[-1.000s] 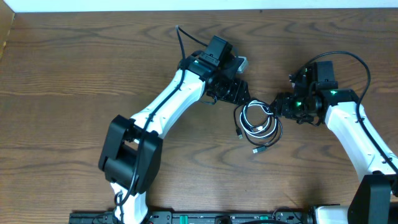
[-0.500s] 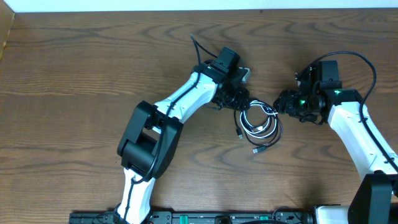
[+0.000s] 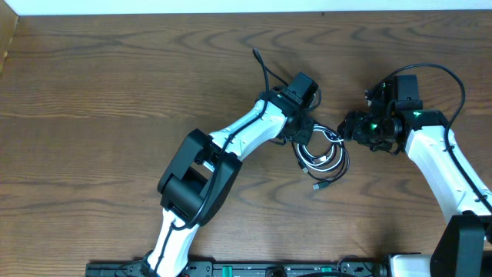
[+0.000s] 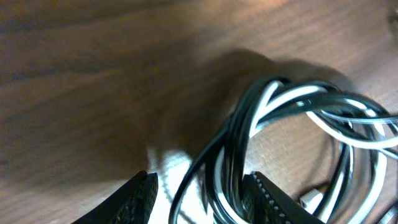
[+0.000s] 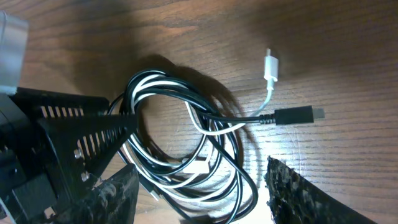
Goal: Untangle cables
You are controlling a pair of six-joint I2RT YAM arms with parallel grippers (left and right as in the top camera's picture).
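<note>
The black and white cables (image 3: 323,154) lie wound together in one coil on the wooden table (image 3: 115,92). My left gripper (image 3: 305,128) is at the coil's upper left edge. In the left wrist view it (image 4: 202,190) is open, with several black and white strands (image 4: 233,149) passing between its fingers near the right one. My right gripper (image 3: 345,131) is at the coil's upper right. Its wrist view shows it (image 5: 199,180) open wide, held above the coil (image 5: 186,149). A white plug (image 5: 270,64) and a black plug (image 5: 298,115) stick out beyond the loops.
A loose black plug end (image 3: 317,186) points toward the table's near side. The left arm's black jaw housing (image 5: 62,137) fills the left of the right wrist view, close to the right gripper. A table edge (image 3: 8,46) runs along the far left.
The left arm has swung right onto the coil's edge, and its jaws have narrowed a little. The right gripper has shifted slightly and opened a bit wider.
</note>
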